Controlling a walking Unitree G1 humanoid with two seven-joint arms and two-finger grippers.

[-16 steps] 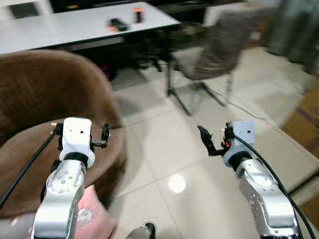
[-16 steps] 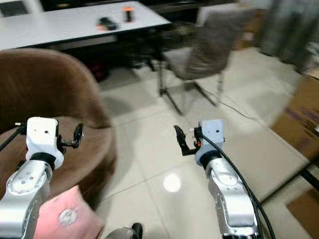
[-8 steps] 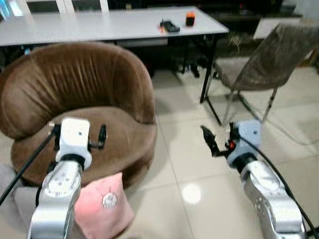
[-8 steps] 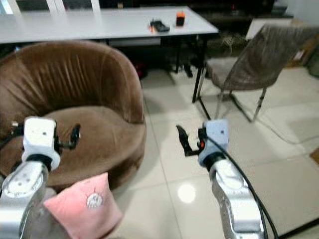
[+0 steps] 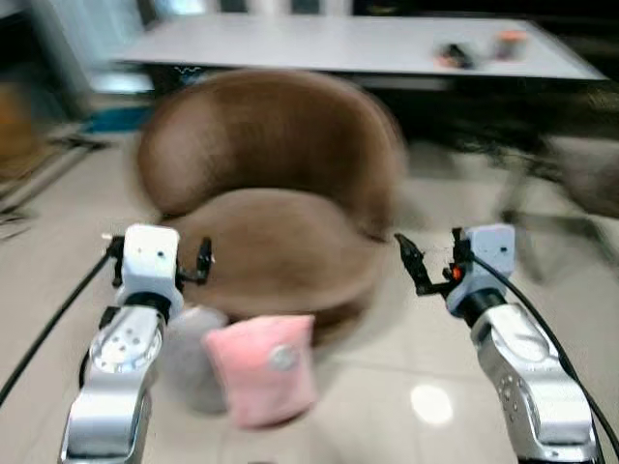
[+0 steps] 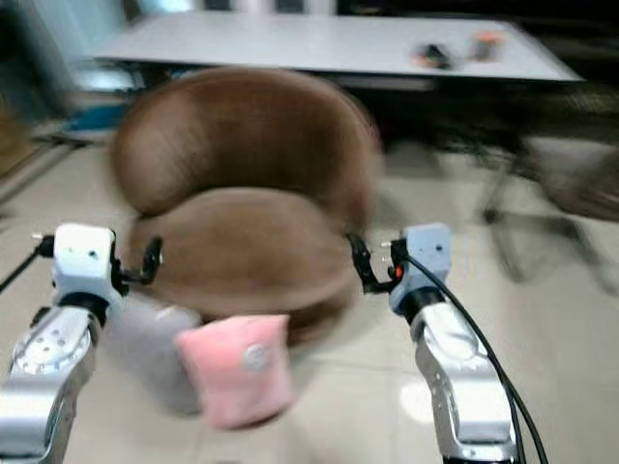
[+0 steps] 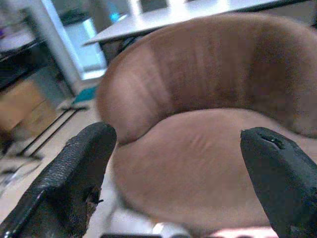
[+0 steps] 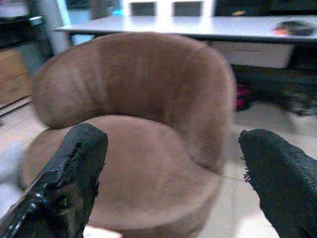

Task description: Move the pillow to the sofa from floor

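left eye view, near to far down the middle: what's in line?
pink pillow on the floor → brown sofa → white table

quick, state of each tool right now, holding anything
Left tool: open, empty, raised before the brown sofa.
Right tool: open, empty, also facing the sofa.

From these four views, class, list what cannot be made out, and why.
- Items on the white table: motion blur, left eye view.
- Mark on the pink pillow: blurred.
- Grey shape beside the pillow: blurred, partly behind the left arm.
- Pillow in the right wrist view: cut off by the edge.
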